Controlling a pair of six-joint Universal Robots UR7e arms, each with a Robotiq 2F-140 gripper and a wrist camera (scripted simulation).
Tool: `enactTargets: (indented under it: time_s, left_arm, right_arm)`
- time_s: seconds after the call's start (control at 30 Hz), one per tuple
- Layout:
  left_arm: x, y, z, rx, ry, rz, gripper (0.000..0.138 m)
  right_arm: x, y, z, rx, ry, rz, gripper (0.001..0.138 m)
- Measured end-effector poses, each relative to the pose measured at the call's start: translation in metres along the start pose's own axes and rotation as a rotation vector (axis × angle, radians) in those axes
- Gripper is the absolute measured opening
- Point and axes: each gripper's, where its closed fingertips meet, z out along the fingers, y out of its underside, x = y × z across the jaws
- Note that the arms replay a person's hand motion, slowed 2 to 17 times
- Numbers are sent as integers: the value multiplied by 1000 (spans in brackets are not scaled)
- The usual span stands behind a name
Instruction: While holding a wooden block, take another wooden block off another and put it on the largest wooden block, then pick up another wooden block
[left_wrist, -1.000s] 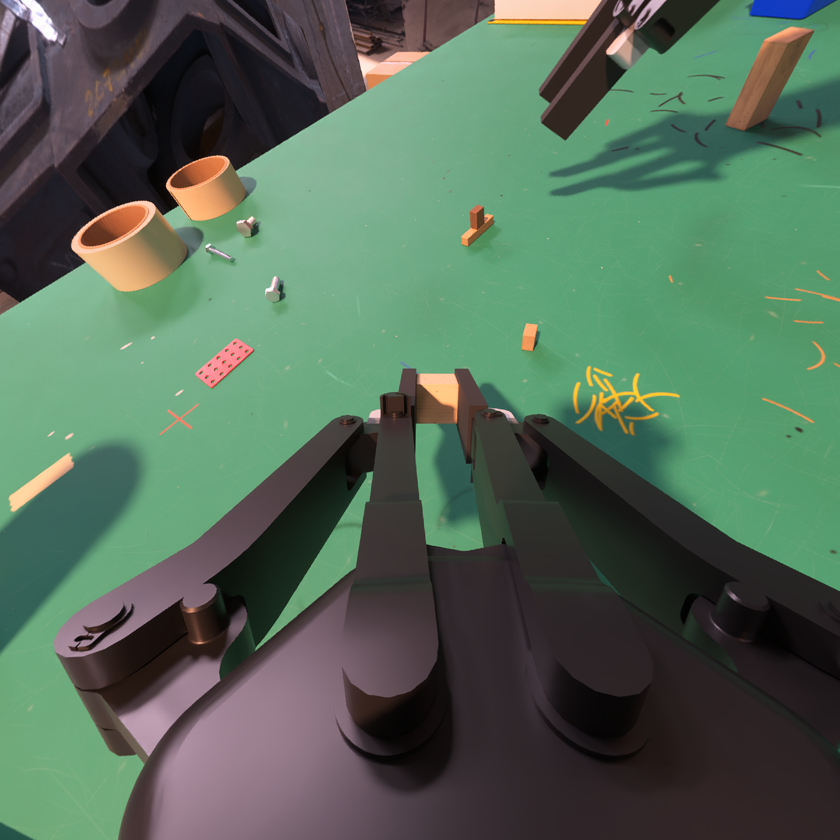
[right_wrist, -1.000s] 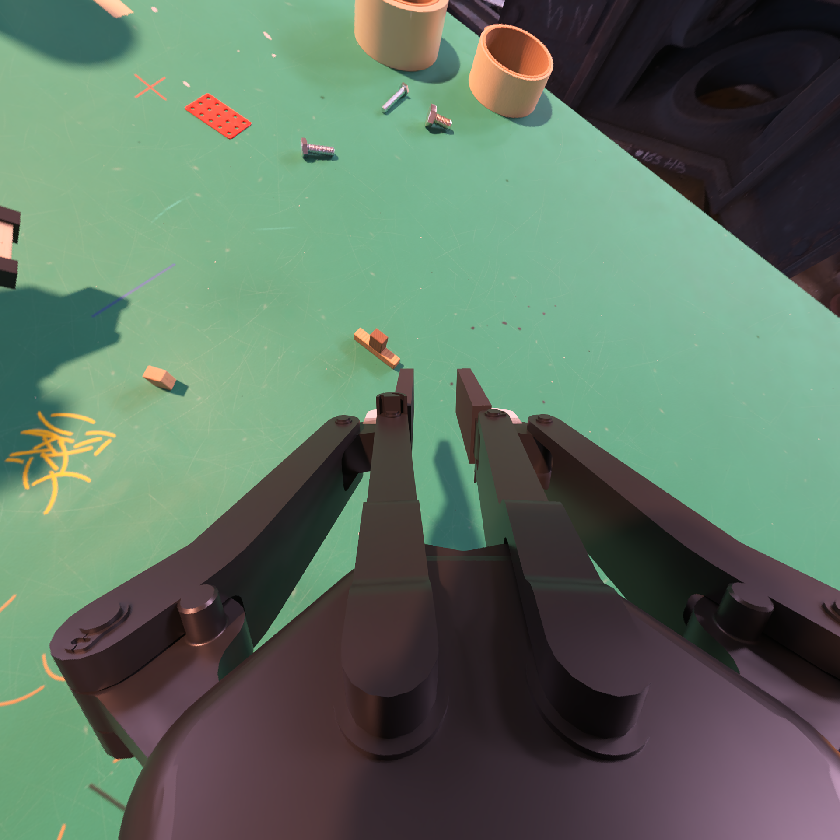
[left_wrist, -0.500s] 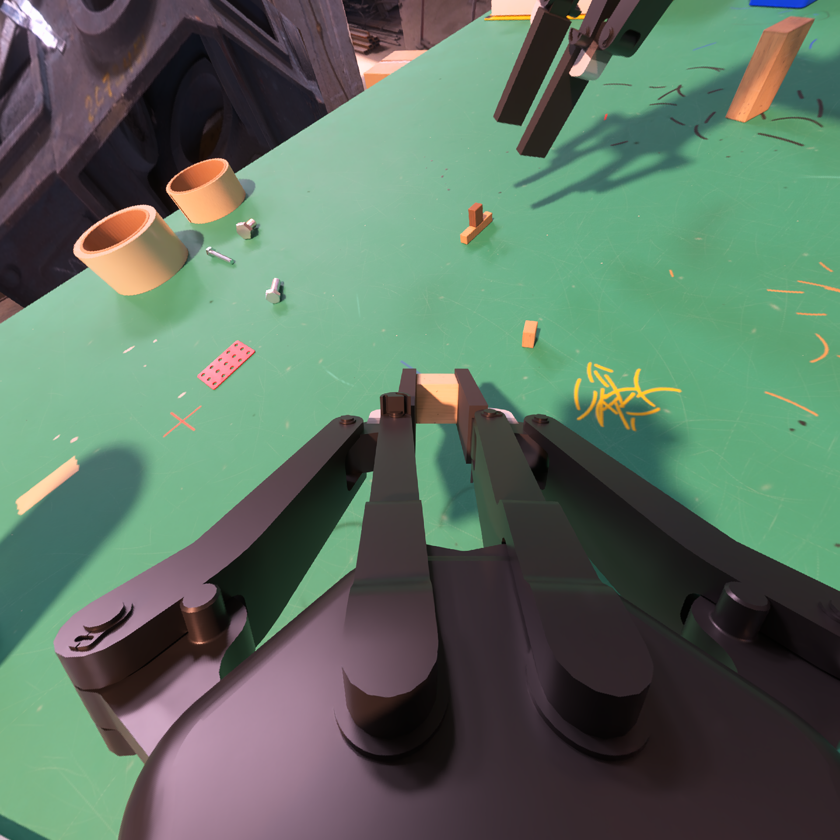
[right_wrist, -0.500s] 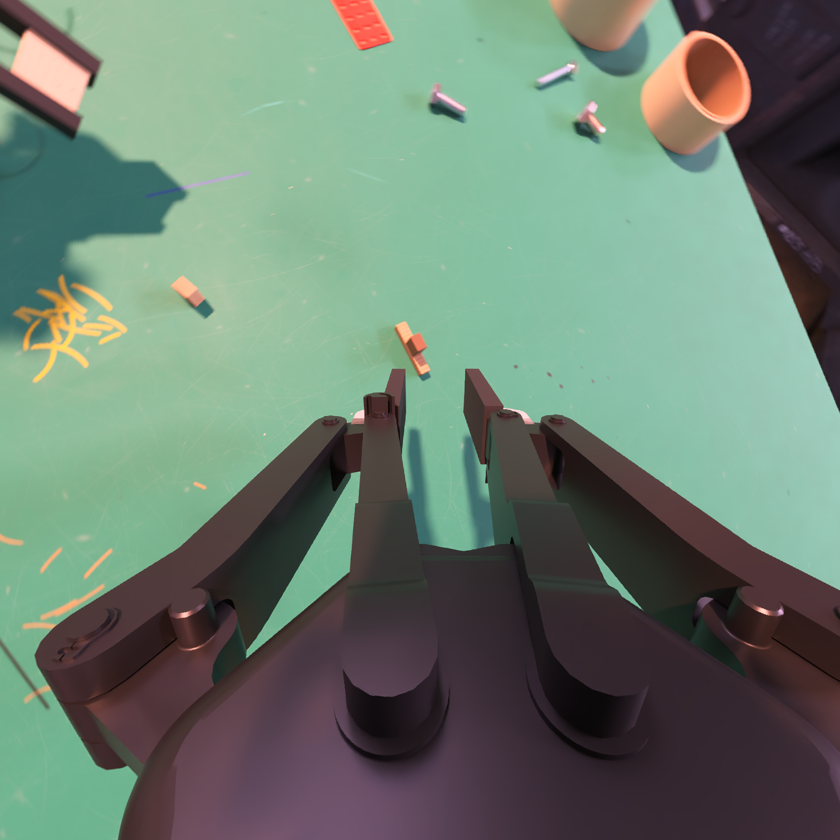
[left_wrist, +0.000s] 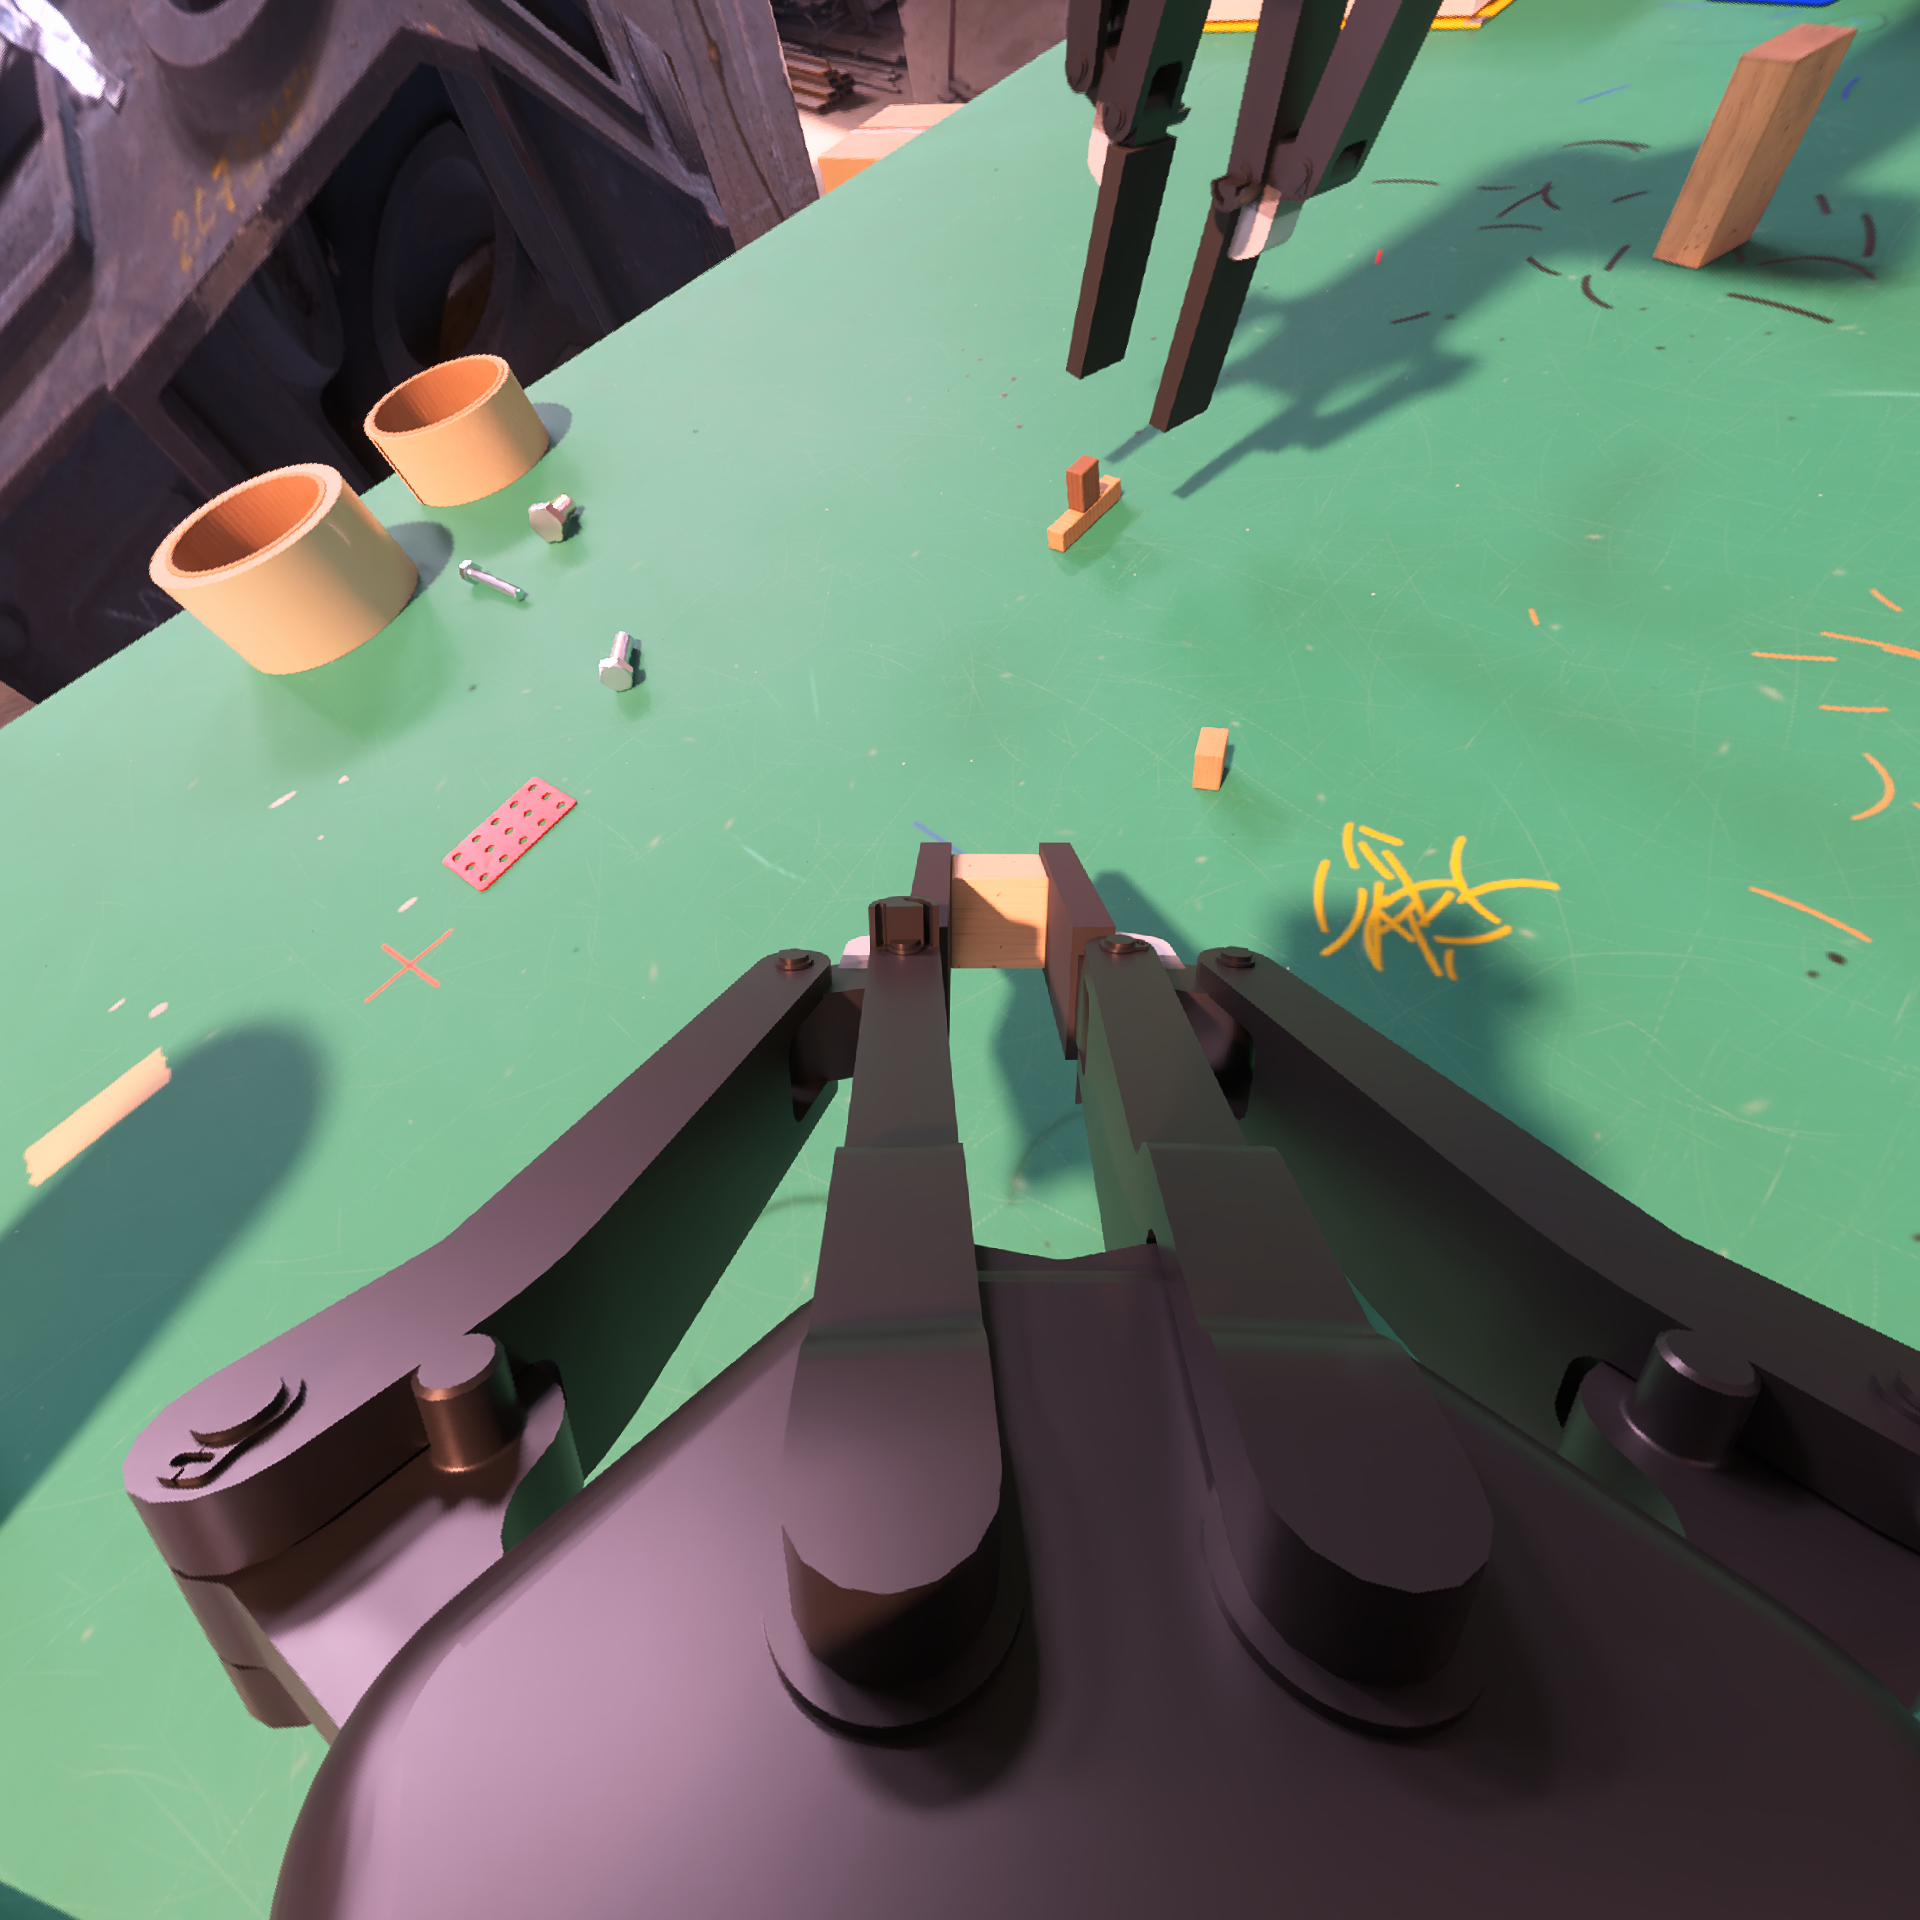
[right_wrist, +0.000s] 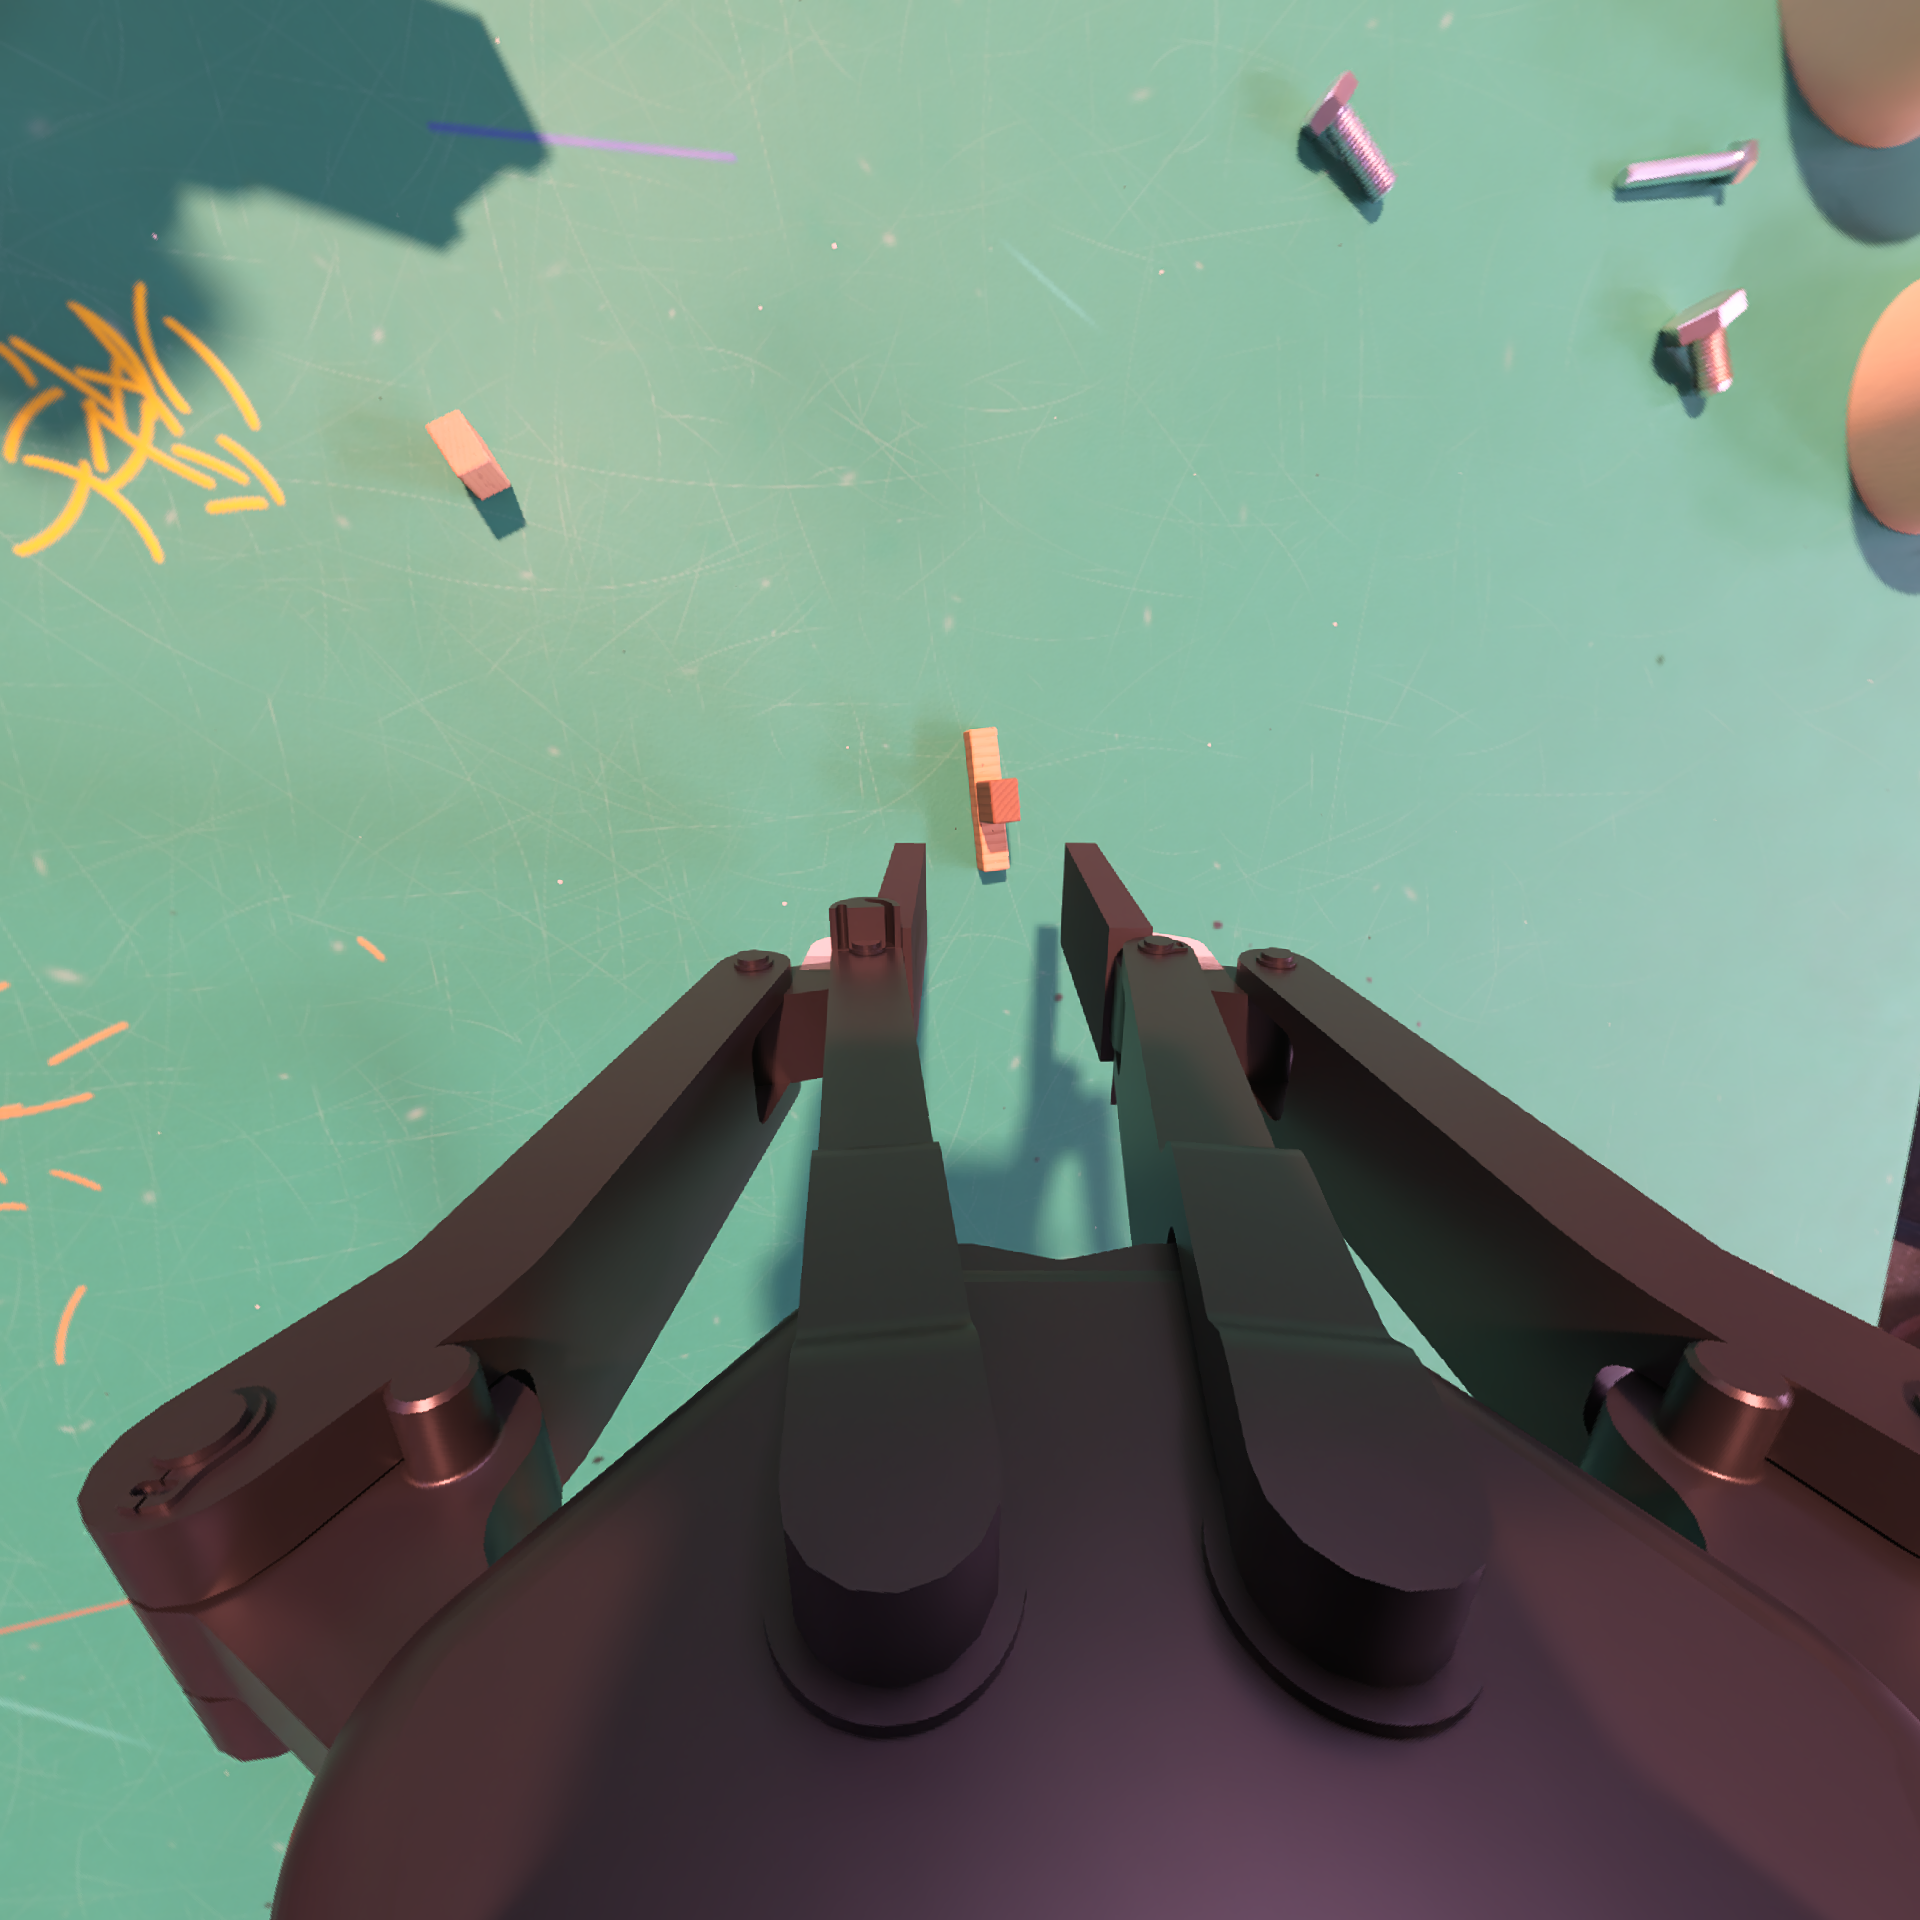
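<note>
My left gripper (left_wrist: 995, 862) is shut on a pale wooden cube (left_wrist: 995, 906), held above the green table. A small dark brown block (left_wrist: 1082, 483) stands on a thin flat light block (left_wrist: 1085, 520) at mid table. They also show in the right wrist view, the brown block (right_wrist: 1000, 801) on the flat block (right_wrist: 983, 764). My right gripper (right_wrist: 994, 862) is open and empty, pointing down just above and short of this pair; it shows in the left wrist view (left_wrist: 1127, 400). The largest block (left_wrist: 1751, 145), a tall plank, stands tilted at far right. A small loose block (left_wrist: 1209, 756) lies nearer, also in the right wrist view (right_wrist: 468, 452).
Two tan cylinders (left_wrist: 286, 566) (left_wrist: 457, 426) stand near the table's left edge, with three bolts (left_wrist: 618, 660) beside them. A red perforated plate (left_wrist: 509, 833) and a pale wood strip (left_wrist: 94, 1117) lie at left. Orange shavings (left_wrist: 1403, 899) lie at right.
My right gripper has swung in and tilted to point straight down over the stacked pair, coming lower. My left gripper has held still with the cube.
</note>
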Motion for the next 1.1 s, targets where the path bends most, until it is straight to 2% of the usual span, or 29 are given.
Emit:
enactTargets:
  time_s: [0.3, 0.4, 0.57, 0.7, 0.77, 0.93, 1.1]
  left_arm:
    - [-2, 0, -1, 0, -6, 2, 22]
    - [-3, 0, -1, -1, -12, 4, 22]
    - [-4, 2, -1, -4, -15, 2, 22]
    - [-5, 3, 0, -9, -12, -3, 22]
    - [-5, 4, 0, -11, -10, -7, 22]
    - [-6, 6, 0, -14, -6, -15, 22]
    - [-7, 6, 0, -13, -7, -21, 22]
  right_arm:
    - [-4, -9, 15, -6, -122, -60, 27]
    - [-3, -11, 21, -11, -141, -67, 24]
    - [1, -13, 30, -35, -137, -74, 24]
    - [4, -17, 33, -32, -126, -81, 15]
    - [3, -20, 33, -19, -125, -87, 8]
    - [3, -25, 28, 5, -118, -90, 8]
    - [7, -25, 20, 0, -77, -114, 8]
